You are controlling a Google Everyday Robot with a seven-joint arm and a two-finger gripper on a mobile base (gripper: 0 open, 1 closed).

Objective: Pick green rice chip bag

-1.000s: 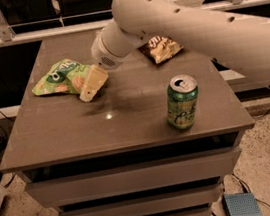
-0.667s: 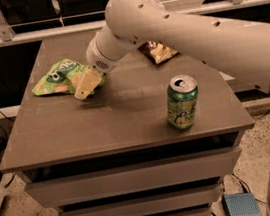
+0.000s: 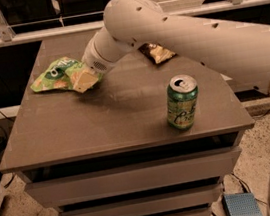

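Note:
The green rice chip bag (image 3: 55, 75) lies flat near the far left of the brown table (image 3: 101, 120), light green and wrinkly with orange-tan chip pictures. My gripper (image 3: 85, 80) reaches in from the right on a long white arm and sits at the bag's right end, its tan finger (image 3: 83, 82) touching or overlapping the bag's edge. The arm's wrist hides part of the bag.
A green soda can (image 3: 182, 101) stands upright at the right front of the table. A brown and cream chip bag (image 3: 156, 52) lies at the far right, partly behind my arm. A rail and dark gap run behind the table.
My gripper has shifted only slightly, staying at the bag's right end. The green bag has shifted slightly away from me; the can and other bag have not moved.

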